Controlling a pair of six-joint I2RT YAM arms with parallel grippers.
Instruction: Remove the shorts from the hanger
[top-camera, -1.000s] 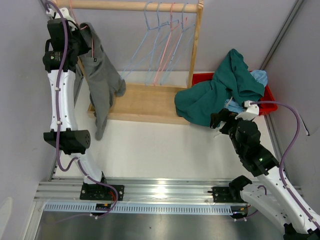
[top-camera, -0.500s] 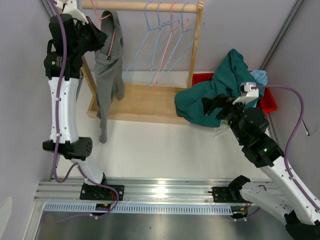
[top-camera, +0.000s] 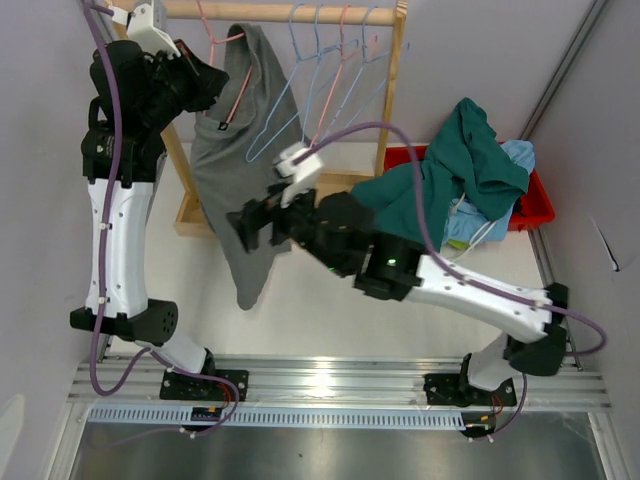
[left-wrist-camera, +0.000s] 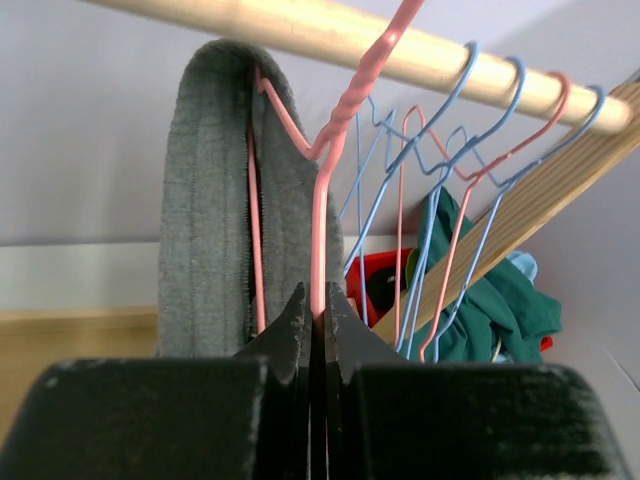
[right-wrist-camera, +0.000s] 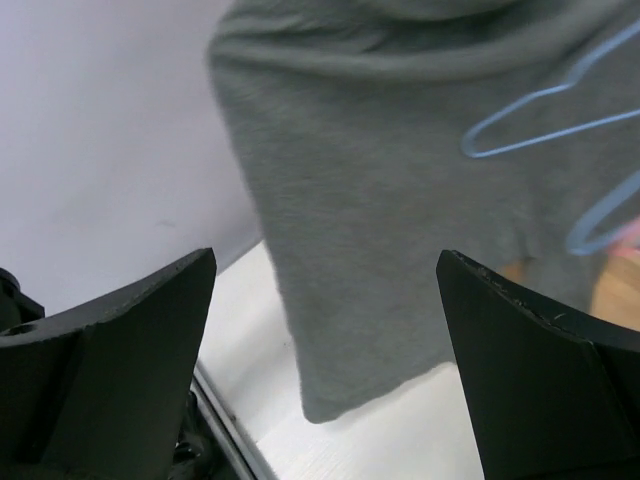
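Grey shorts (top-camera: 235, 190) hang draped over a pink hanger (left-wrist-camera: 320, 200) at the left end of a wooden rail (top-camera: 290, 12), on the far left of the counter (top-camera: 330, 295). The left claw (left-wrist-camera: 312, 310) is clamped on the pink hanger's wire, just below its twisted neck. The right claw (right-wrist-camera: 325, 270), spread wide and holding nothing, sits near the lower part of the hanging cloth. Bare blue and pink hangers (top-camera: 325, 70) hang further right. Dark teal shorts (top-camera: 440, 190) and light blue shorts (top-camera: 518, 155) lie heaped over a red bin (top-camera: 540, 205), far right.
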